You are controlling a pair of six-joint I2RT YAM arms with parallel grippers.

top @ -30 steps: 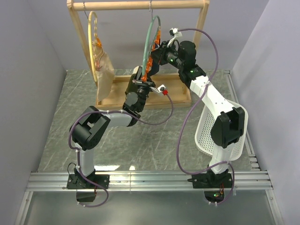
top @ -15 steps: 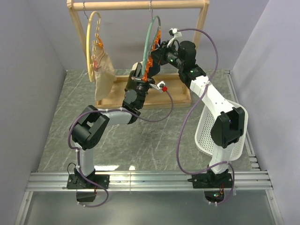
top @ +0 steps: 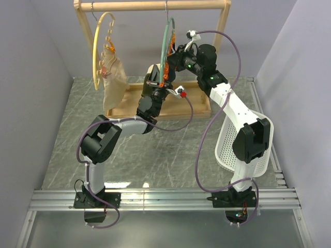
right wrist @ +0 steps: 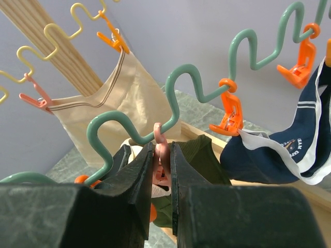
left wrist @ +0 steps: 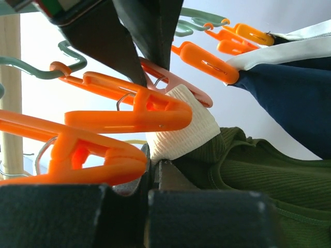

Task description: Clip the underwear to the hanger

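The hanger (top: 166, 46) hangs from the rail (top: 134, 6), right of a second hanger (top: 96, 51), the underwear (left wrist: 243, 170) just below it.

Left fingers (left wrist: 207, 217) and right fingers (right wrist: 140, 190) both clamped.

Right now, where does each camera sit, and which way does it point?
Top external: fixed above and behind, looking down at the table and wooden rack; left arm and right arm show whole.
Left wrist: on the left arm, looking upward past the left fingers at orange clips and the underwear.
Right wrist: on the right arm, looking along the right fingers squeezing a pink clip on the hanger.
Shared: both wrist views show the underwear and navy garment.
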